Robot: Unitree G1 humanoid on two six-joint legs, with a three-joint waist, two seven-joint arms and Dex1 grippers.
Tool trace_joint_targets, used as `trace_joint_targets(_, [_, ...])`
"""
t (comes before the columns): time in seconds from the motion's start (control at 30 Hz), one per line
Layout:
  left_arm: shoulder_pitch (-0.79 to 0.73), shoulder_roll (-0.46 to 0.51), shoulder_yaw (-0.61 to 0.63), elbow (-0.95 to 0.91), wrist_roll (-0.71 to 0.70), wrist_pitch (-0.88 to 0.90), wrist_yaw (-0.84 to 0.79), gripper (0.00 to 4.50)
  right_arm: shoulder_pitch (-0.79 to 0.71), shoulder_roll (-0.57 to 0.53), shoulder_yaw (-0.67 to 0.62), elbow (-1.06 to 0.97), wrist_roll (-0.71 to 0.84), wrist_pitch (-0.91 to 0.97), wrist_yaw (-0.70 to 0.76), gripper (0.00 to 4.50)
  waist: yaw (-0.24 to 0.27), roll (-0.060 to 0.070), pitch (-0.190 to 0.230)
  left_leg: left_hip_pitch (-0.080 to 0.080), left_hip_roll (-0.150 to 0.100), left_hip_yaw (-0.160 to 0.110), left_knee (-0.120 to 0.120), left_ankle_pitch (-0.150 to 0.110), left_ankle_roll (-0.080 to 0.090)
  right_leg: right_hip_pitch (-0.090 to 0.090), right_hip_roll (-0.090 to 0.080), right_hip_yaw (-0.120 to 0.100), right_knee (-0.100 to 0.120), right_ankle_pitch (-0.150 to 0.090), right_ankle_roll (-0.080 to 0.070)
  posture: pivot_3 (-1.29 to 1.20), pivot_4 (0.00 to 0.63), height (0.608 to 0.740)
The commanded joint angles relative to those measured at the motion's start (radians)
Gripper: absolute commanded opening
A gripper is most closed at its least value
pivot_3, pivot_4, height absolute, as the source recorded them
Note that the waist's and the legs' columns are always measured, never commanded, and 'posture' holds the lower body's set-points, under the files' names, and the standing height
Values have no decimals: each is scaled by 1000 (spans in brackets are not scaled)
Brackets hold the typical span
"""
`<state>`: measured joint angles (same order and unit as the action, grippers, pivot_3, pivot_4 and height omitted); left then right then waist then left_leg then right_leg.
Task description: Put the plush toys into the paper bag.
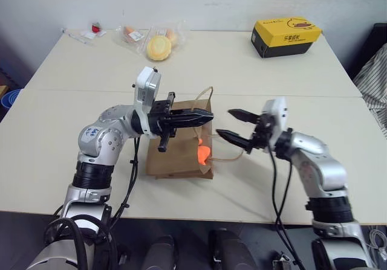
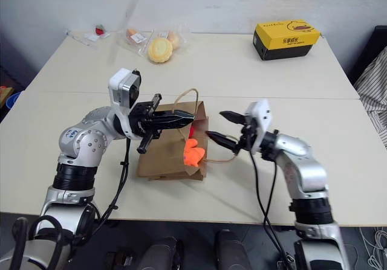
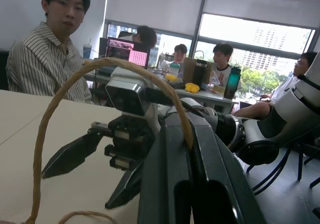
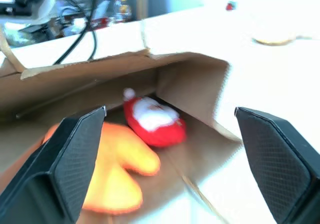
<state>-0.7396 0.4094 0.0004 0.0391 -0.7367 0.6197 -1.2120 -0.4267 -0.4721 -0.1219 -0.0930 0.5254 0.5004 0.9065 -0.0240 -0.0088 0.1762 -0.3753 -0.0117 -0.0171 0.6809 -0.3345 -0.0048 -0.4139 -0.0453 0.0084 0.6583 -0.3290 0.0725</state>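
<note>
The brown paper bag (image 1: pixel 175 155) lies on its side on the table, its mouth facing my right arm. My left gripper (image 1: pixel 202 117) is shut on the bag's cord handle (image 3: pixel 60 98) and holds the mouth up. An orange plush toy (image 1: pixel 204 154) rests just inside the mouth. A red-and-white plush toy (image 4: pixel 152 119) lies deeper in, behind the orange one (image 4: pixel 120 169). My right gripper (image 1: pixel 224 122) hangs open a short way outside the mouth, apart from the bag, with nothing between its fingers (image 4: pixel 75 154).
A yellow-and-black box (image 1: pixel 285 36) stands at the back right of the table. A wrapped yellow bun (image 1: pixel 158 48) and small packets (image 1: pixel 97 29) lie at the back left. A person in a striped shirt (image 3: pixel 45 58) sits beyond the table's right side.
</note>
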Motion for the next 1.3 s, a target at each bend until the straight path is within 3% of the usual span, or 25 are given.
trace_joint_targets(0.03, [-10, 2, 13, -43, -19, -9, -13, 0, 14, -103, -134, -55, 158, 270, -71, 4218, 2, 0, 0, 0, 0, 0, 0, 0, 0, 0, 0, 0, 0, 0, 0, 0, 150, 740])
trace_joint_targets(0.2, [-11, 10, 11, -55, -34, 9, -32, 0, 41, -231, -218, -48, 349, 712, -159, 4218, 3, 0, 0, 0, 0, 0, -1, 0, 1, 0, -1, 0, -2, 0, 0, 0, 150, 740])
trace_joint_targets(0.3, [-17, 8, 10, -48, -26, 4, -36, 0, 74, -256, -198, -57, 377, 823, -173, 4218, 1, 0, 0, 0, 0, 0, -1, 0, 1, 0, -1, 0, -2, 0, 0, 0, 150, 740])
trace_joint_targets(0.43, [-35, -7, 18, -34, -23, -5, -23, 0, 94, -194, -215, -67, 440, 981, -234, 4218, 2, 0, 0, 0, 0, 0, -1, 0, 2, 0, 0, 0, -2, 0, 0, 0, 150, 740])
trace_joint_targets(0.53, [-38, -10, 24, -42, -42, 14, -24, 0, 80, -79, -254, -64, 462, 1051, -326, 4218, 2, 0, 0, 0, 0, 0, -1, -1, 2, 1, 0, 0, -1, 0, 0, 0, 150, 740])
trace_joint_targets(0.67, [-34, 11, 20, -63, -61, 49, -39, 0, 28, 102, -306, -22, 433, 1049, -466, 4218, -6, 1, 0, 0, 0, 0, -1, 0, 2, 0, 0, 0, -1, 0, 0, 0, 150, 740])
trace_joint_targets(0.77, [-30, 15, 18, -65, -57, 47, -36, 0, 1, 167, -310, 5, 395, 1003, -527, 4218, -4, 1, 0, 1, 0, 0, -2, 0, 1, 0, 0, 1, 0, 0, 0, 0, 150, 740])
trace_joint_targets(0.87, [-31, 13, 20, -64, -58, 44, -32, 0, -8, 197, -303, 11, 389, 964, -547, 3622, -3, 1, 0, 1, 0, 0, -1, 0, 1, 0, 0, 1, 0, 0, 0, 0, 150, 740])
trace_joint_targets(1.2, [-33, 11, 26, -47, -47, 20, -23, 0, -13, 149, -399, -88, 551, 890, -470, 76, -2, 1, 0, 0, 0, 0, -3, 0, 1, 0, 0, 0, -1, 0, 0, 0, 150, 740])
trace_joint_targets(1.3, [-35, 22, 22, -49, -53, 29, -36, 0, -20, 98, -493, -145, 699, 874, -461, 28, 1, 1, 0, 0, 0, 0, -3, 0, 1, 0, 0, 0, -2, 0, 0, 0, 150, 740])
